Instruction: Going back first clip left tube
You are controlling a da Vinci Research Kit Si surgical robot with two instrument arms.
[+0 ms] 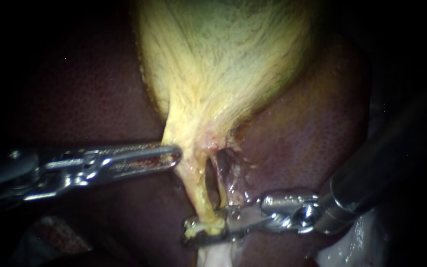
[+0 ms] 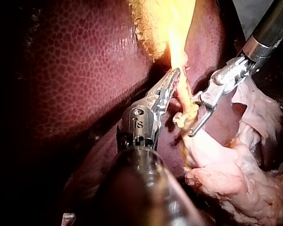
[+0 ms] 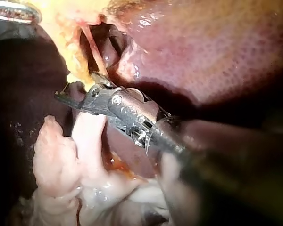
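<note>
The yellow gallbladder narrows downward into two thin tubes, the left tube and the right tube, with a dark slit between them. My right instrument reaches in from the right. Its jaws stand open on either side of the left tube's lower end, where metal glints; I cannot tell whether that is a clip. In its own wrist view the right instrument lies across the tube. My left instrument comes in level, jaws shut, tip against the gallbladder's neck, and its wrist view shows the left instrument beside the tube.
Dark red liver surrounds the gallbladder on both sides. Pale pink loose tissue hangs below the tubes, under my right instrument's shaft. The left instrument's tip shows at the corner of the right wrist view.
</note>
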